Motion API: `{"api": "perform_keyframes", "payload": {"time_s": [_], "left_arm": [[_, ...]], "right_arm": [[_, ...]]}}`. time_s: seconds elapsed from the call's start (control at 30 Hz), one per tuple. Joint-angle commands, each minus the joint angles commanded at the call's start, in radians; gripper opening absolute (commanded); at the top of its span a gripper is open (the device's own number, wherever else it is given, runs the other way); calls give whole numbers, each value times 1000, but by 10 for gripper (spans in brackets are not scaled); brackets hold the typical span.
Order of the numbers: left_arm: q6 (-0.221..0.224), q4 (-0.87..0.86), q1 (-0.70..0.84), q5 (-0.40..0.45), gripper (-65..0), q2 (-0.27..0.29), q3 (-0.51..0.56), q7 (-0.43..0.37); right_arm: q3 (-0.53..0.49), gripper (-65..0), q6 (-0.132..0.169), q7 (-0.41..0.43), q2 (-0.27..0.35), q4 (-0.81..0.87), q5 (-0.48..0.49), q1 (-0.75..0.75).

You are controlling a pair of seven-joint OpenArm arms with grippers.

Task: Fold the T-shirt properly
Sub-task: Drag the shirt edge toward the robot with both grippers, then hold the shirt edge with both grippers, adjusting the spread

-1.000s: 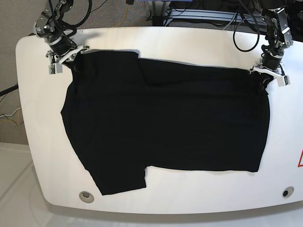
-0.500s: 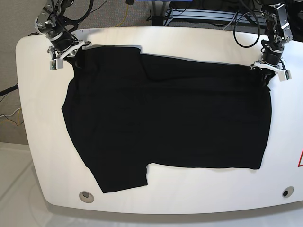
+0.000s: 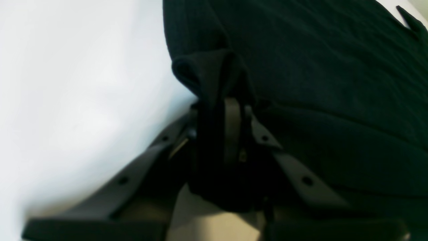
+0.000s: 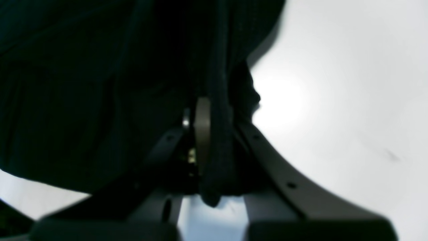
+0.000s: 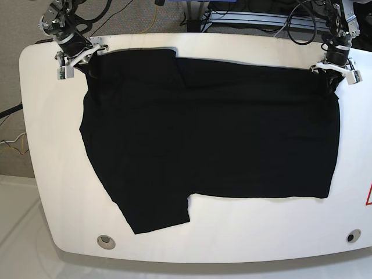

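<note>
Both grippers, L [image 5: 329, 78] & R [image 5: 90, 65], pinching bunched, soft matte-black T-shirt [image 5: 221, 139]; one sleeve juts squarish over smooth white table [image 5: 52, 145].

White table [image 5: 232, 238] under black T-shirt [image 5: 215, 139]

White table [image 5: 52, 145] | two round table inserts [image 5: 106, 242] | blue-lit metal frame behind | gray floor [image 5: 14, 154]

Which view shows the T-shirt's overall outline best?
Base: nearly the whole T-shirt is in frame. Left wrist: close-up of cloth bunched in the left gripper. Right wrist: close-up of folds at the right gripper.
</note>
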Motion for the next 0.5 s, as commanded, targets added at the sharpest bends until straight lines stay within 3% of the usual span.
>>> {"api": "perform_keyframes", "payload": {"time_s": [0.37,0.5], "left_arm": [[0,0,2,2,-650,-8,9,2],[0,0,-3,2,-650,-8,60,2]], "right_arm": [[0,-650,0,0,-6,0,5,-23],[0,-650,0,2,-5,0,3,-37]]}}
